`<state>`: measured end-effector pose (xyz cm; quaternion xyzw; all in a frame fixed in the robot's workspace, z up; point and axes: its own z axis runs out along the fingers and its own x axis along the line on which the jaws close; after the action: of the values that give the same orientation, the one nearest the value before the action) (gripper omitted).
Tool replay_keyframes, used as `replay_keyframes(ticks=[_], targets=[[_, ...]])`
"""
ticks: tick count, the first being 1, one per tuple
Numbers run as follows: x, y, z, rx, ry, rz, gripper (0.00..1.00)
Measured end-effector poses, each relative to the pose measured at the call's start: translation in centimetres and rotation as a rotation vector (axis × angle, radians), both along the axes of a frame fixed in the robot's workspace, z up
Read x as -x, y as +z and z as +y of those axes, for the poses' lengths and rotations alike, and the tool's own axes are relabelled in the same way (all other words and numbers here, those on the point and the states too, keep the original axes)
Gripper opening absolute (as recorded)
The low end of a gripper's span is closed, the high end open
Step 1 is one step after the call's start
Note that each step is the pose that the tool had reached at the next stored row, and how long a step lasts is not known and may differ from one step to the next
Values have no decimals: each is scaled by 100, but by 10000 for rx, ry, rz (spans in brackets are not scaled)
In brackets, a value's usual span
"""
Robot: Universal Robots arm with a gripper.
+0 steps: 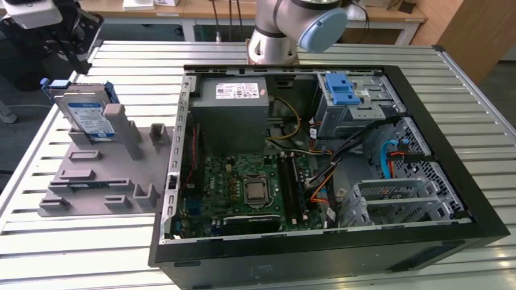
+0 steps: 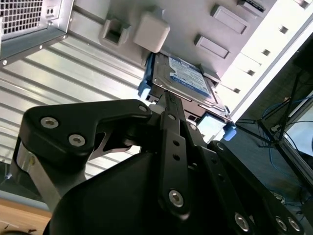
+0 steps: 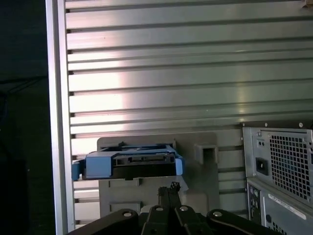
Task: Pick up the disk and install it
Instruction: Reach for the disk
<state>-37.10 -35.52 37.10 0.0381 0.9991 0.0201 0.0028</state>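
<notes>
The disk [image 1: 87, 115] stands on edge in a slot at the far end of a grey fixture [image 1: 105, 175], on the exterior view's left. It is silver with a white-and-blue label and a blue frame. In the second wrist view the disk [image 2: 188, 78] shows its labelled face; in the first wrist view the disk [image 3: 129, 164] shows its connector edge. My gripper [image 2: 166, 98] hangs well above the fixture and clear of the disk, pointing toward it. The gripper [image 3: 168, 188] has its black fingers shut together with nothing between them.
An open computer case [image 1: 451, 181] lies to the exterior view's right of the fixture, holding a grey power supply [image 1: 229, 115] and a metal cage with a blue latch [image 1: 342, 93]. Slatted metal table [image 3: 186, 73] surrounds both. The arm's base [image 1: 274, 36] stands behind the case.
</notes>
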Motion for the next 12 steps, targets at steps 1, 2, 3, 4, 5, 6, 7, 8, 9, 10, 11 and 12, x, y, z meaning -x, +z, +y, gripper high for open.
replay_keyframes(ticks=[1,2,3,4,5,6,7,8,9,10,11,12], targets=[[27,-6,7,1,1,11,11],[55,-12,13,2,0,22,11],[83,-18,19,1,1,31,11],[114,-23,26,1,1,41,11],[147,-26,32,2,0,53,11],[178,-31,38,2,0,65,11],[211,-35,46,2,0,79,11],[242,-40,53,1,0,90,11],[271,-44,62,2,0,104,11],[300,-47,71,2,1,118,11],[328,-51,80,2,1,131,11],[356,-54,89,2,1,146,11]])
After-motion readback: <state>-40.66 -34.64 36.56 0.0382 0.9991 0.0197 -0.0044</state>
